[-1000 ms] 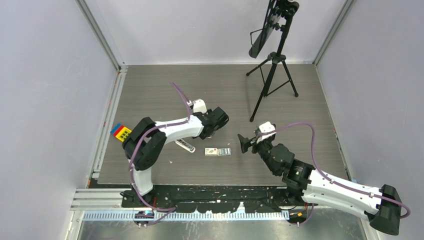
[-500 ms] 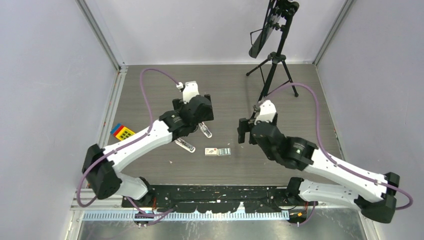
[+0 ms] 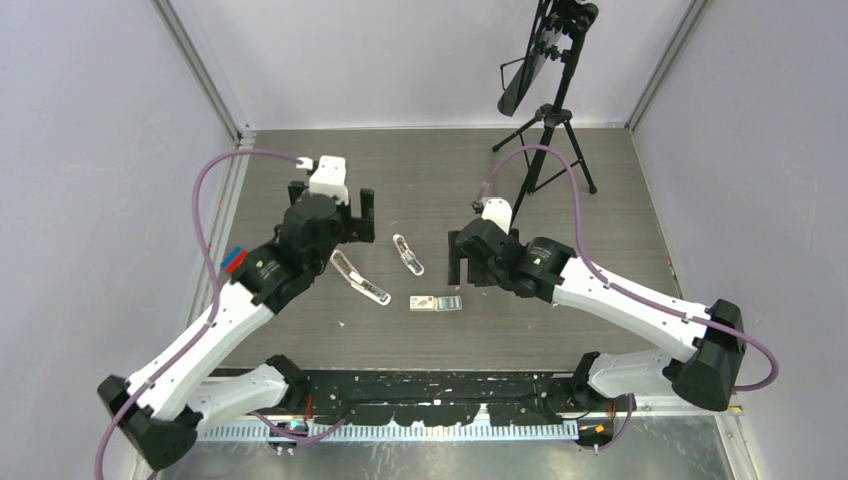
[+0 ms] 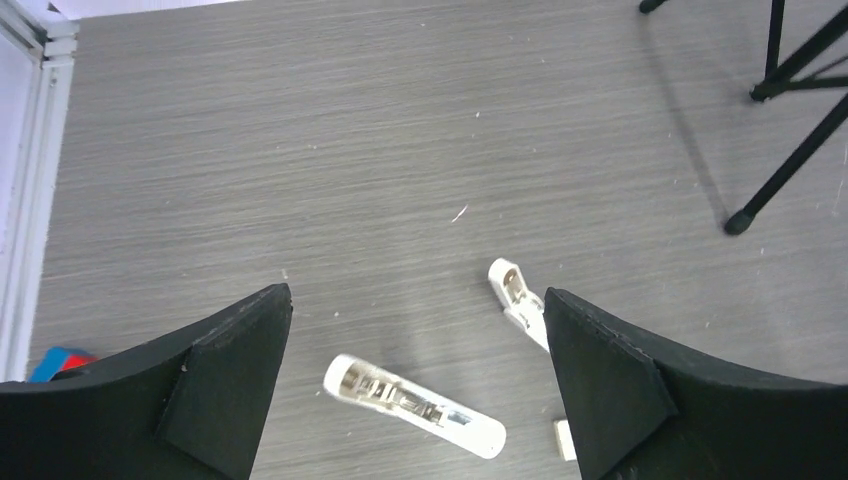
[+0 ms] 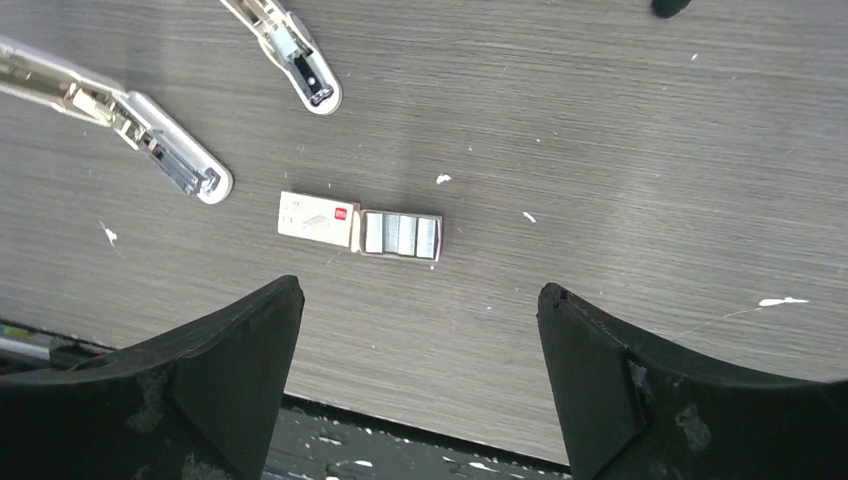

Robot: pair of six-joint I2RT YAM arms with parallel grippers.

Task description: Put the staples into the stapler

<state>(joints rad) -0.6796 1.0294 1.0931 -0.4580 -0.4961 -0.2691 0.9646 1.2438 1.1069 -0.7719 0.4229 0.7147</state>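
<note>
The staples (image 5: 400, 234) lie in their grey tray, sticking out of the white box (image 5: 318, 219). Above it hangs the right gripper (image 5: 417, 292), fingers wide and empty. Beyond lies the stapler (image 3: 360, 280), metal channel showing (the shorter stapler (image 3: 407, 254) is just beside, apart). The left gripper (image 4: 415, 300) hangs above both, equally wide. A tripod (image 3: 545, 150) stands far right.

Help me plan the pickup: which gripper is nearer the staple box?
Right. The right gripper hangs open just behind the staple box; the left gripper, also open, is farther away on its left, beyond the long stapler.
</note>
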